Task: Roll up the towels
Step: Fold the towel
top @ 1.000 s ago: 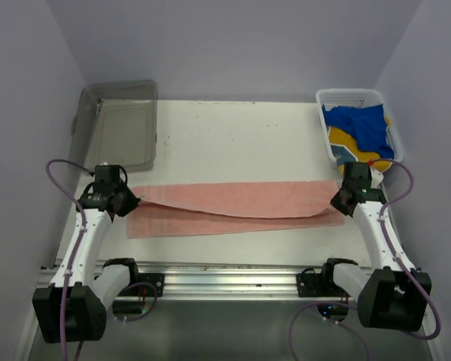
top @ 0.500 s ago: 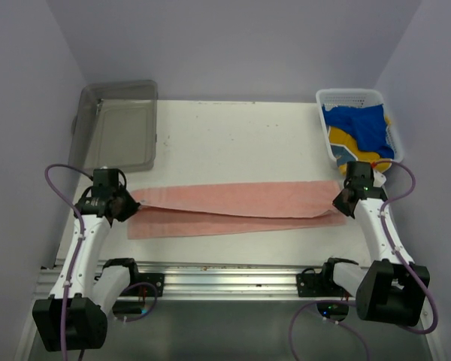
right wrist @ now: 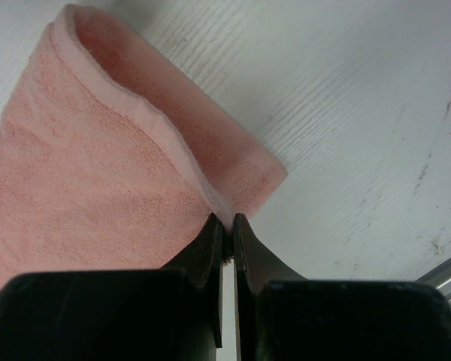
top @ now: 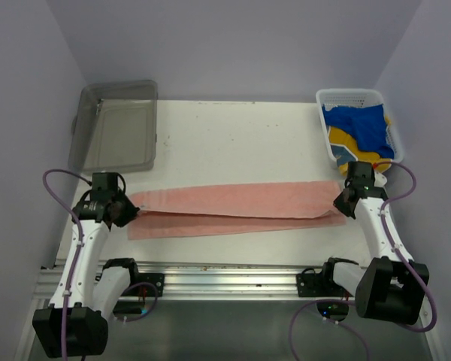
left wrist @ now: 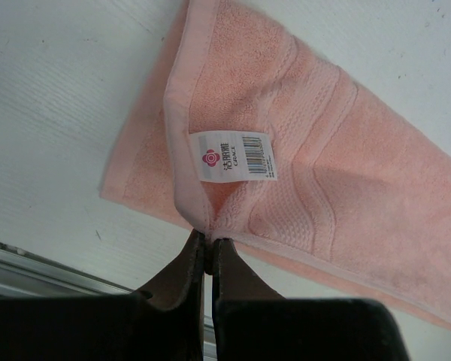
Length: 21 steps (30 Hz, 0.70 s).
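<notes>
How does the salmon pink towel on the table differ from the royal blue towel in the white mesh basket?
The salmon pink towel lies stretched long across the table, folded lengthwise; the royal blue towel sits bunched in the white mesh basket. The left gripper and right gripper pinch the pink towel's ends; no gripper holds the blue one. Neither is rolled yet.

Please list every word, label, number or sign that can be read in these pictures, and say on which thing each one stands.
white sewn label on the salmon pink towel: a red flower emblem, a row of characters, a short word and a barcode with digits, all too small and turned sideways to read.
Elsewhere, in all three views: no text or sign to be seen.
</notes>
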Available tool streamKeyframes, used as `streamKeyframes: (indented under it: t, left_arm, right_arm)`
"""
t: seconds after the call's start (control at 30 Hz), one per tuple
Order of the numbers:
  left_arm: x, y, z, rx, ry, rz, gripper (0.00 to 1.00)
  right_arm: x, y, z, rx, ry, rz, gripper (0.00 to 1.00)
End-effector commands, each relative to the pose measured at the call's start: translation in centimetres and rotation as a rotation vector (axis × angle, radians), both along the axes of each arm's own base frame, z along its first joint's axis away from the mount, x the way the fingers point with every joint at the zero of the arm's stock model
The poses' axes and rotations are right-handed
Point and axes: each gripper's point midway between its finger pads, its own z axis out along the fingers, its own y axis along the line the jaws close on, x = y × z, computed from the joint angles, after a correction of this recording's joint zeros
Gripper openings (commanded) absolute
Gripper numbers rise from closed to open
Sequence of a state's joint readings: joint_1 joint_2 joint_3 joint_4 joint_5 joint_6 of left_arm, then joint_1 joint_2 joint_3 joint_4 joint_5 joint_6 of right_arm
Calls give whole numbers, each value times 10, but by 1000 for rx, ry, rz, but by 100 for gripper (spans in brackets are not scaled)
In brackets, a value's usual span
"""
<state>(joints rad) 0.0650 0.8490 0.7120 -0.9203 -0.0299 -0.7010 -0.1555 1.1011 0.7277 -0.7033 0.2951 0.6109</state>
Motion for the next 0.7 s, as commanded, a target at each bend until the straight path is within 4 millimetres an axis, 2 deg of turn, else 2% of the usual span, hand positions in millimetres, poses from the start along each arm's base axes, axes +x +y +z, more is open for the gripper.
streamKeyframes:
  t: [0.0,0.03,0.07,0.1,0.13,0.17,0.2,0.23,0.27,0.33,0.4,0.47,0.5,0.53,0.57,0.6,0.63,0.67]
  left_arm:
    - [-7,1,-1,-10,14,32,0]
    - [-7,0,-2,-15,16,26,0]
    - [-7,-4,-4,-30,20,12,5]
    - [-7,-4,-5,-30,22,9,16]
    - [-5,-4,-3,-30,16,7,27]
    - [-3,-3,0,-29,7,7,54]
    - [-1,-3,4,-24,-7,7,65]
    - [6,-1,17,-12,-45,5,72]
    - [9,5,23,19,-57,18,77]
    - [22,13,45,58,-109,30,78]
    - [35,16,58,76,-155,29,77]
    - [54,12,67,59,-219,-1,71]
    - [59,3,68,23,-236,-35,67]
    - [63,-2,61,0,-228,-52,63]
    - [73,-6,62,-17,-261,-70,56]
    - [76,-14,59,-46,-262,-91,54]
    - [78,-22,45,-60,-230,-116,52]
    - [84,-27,41,-69,-229,-127,44]
  right_arm:
    - [-4,0,-7,16,17,-28,0]
    - [-5,1,-10,23,22,-27,0]
    - [-5,3,-10,31,20,-24,4]
    - [-5,3,-11,34,21,-23,11]
    - [-5,3,-10,35,17,-22,28]
    - [-4,3,-8,34,11,-17,34]
    - [-3,2,-4,27,2,-16,39]
    - [-1,1,2,17,-11,-15,49]
    - [0,-1,7,6,-17,-9,53]
    - [8,-3,24,-10,-63,-3,56]
    - [16,-2,37,-14,-99,22,57]
    - [27,7,48,26,-145,65,56]
    - [33,13,50,49,-163,90,55]
    - [39,20,53,64,-177,115,52]
    - [42,28,51,91,-172,142,50]
    - [48,39,50,101,-177,184,47]
    - [50,46,46,113,-171,208,45]
    - [52,54,35,145,-136,233,42]
